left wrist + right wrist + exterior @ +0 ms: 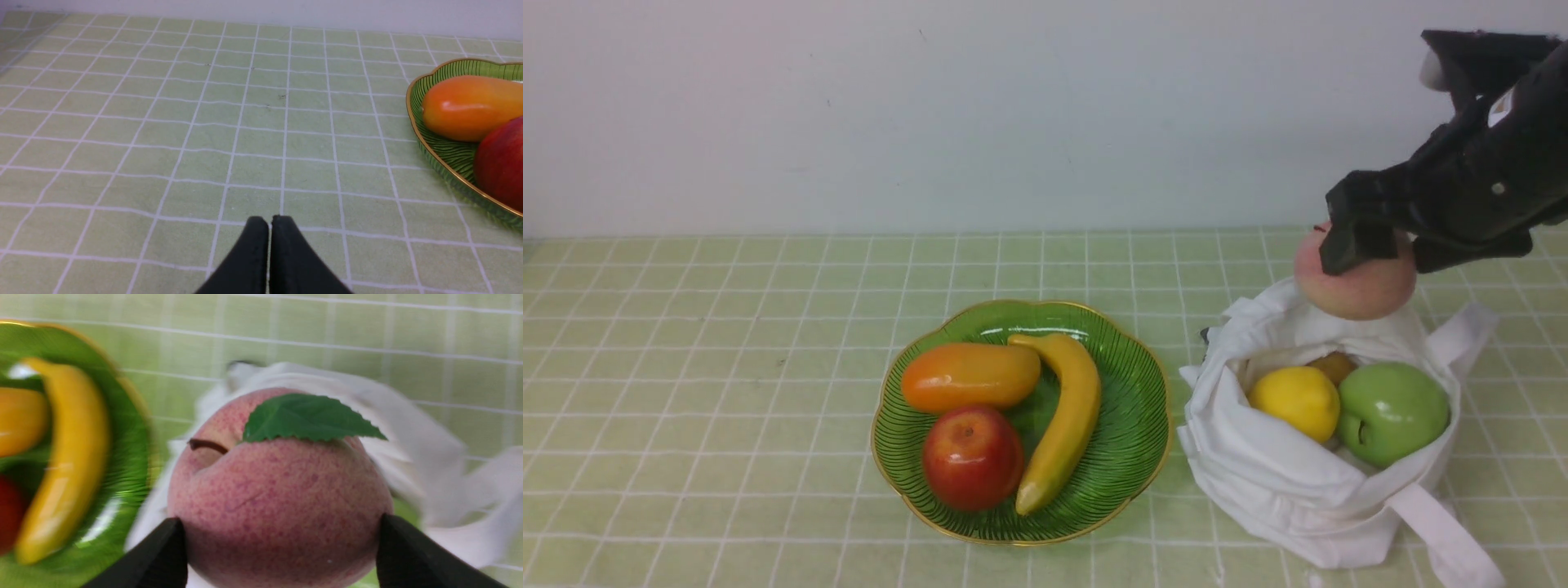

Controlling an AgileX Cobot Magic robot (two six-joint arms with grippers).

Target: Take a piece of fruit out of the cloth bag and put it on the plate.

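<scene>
My right gripper (1372, 253) is shut on the pink peach (1356, 287) and holds it in the air just above the far rim of the white cloth bag (1282, 474). In the right wrist view the peach (278, 498) with its green leaf sits between both black fingers (163, 555). The green glass plate (1131, 392) with a gold rim lies left of the bag and holds a banana, a red apple and an orange mango. My left gripper (269, 220) is shut and empty over bare tablecloth, left of the plate (441, 159).
A lemon (1294, 400), a green apple (1392, 412) and a brownish fruit lie inside the open bag. One bag strap (1445, 539) trails toward the front right. A pale wall stands behind the green checked tablecloth (727, 367).
</scene>
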